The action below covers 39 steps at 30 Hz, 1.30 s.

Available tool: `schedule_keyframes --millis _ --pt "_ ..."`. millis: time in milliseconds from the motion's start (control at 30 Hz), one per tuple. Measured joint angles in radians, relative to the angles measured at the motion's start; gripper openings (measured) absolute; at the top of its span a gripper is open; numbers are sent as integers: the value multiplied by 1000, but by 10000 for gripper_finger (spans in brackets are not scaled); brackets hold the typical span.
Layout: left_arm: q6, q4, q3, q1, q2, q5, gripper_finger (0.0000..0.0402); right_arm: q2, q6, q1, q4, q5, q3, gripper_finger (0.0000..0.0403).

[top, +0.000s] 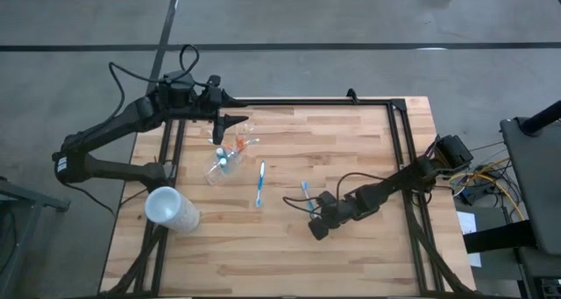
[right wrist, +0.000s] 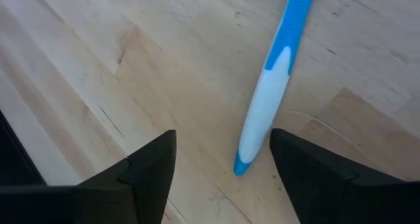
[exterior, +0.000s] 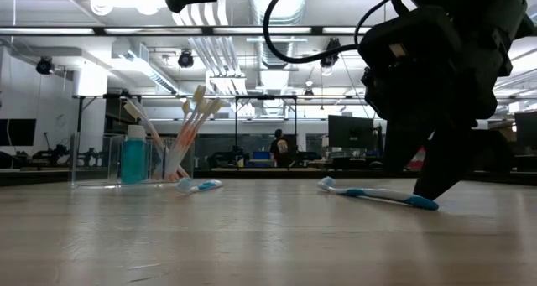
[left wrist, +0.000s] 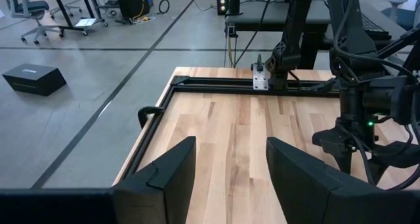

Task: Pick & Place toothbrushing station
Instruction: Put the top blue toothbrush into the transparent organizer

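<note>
1. Fingers of the right gripper [right wrist: 223, 168] are standing apart, and we are seeing nothing pinched between them; the end of a white-blue toothbrush [right wrist: 269, 96] is lying on the wood in the gap, touching neither finger as far as we can tell.
2. We are seeing that same gripper [top: 308, 213] low over the table's middle-right in the high view, with the toothbrush [top: 307, 195] just beside it; in the low view it [exterior: 379, 196] is lying flat by the dark gripper.
3. We are seeing the left gripper [left wrist: 230, 168] partly open and holding nothing, hanging above the back-left of the table [top: 351, 255], over the tumbler.
4. We are finding the clear tumbler [top: 219, 165] at the table's left-centre, holding white-orange toothbrushes [exterior: 195, 122] that are leaning outward, with a blue bottle at it.
5. We are seeing a second white-blue toothbrush [top: 260, 184] lying loose between the tumbler and the right gripper.
6. We are noting a frosted whitish cup [top: 171, 209] standing upright near the front-left edge.
7. We are looking across light wooden planks bounded by a black frame [left wrist: 216, 83], into a room with a grey floor, desks, monitors, ceiling lights and a person [exterior: 278, 145] standing far back.
</note>
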Motion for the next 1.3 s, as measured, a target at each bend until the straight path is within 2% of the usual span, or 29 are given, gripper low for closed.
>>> schedule_keyframes --millis 333,600,833,933,1100,1300 --pt "0 0 0 0 0 0 191 0 -3 -1 -47 -4 6 226" --pt "0 0 0 0 0 0 191 -42 -75 -1 -62 -3 -3 219" --pt "0 0 0 0 0 0 191 -190 -144 -2 -86 134 -2 219" --pt "0 0 0 0 0 0 191 -217 -148 -3 -44 182 0 219" --pt "0 1 -5 0 0 0 191 -184 -158 -3 21 187 -1 219" --pt "0 0 -13 0 0 0 191 -77 -151 -3 106 149 8 219"
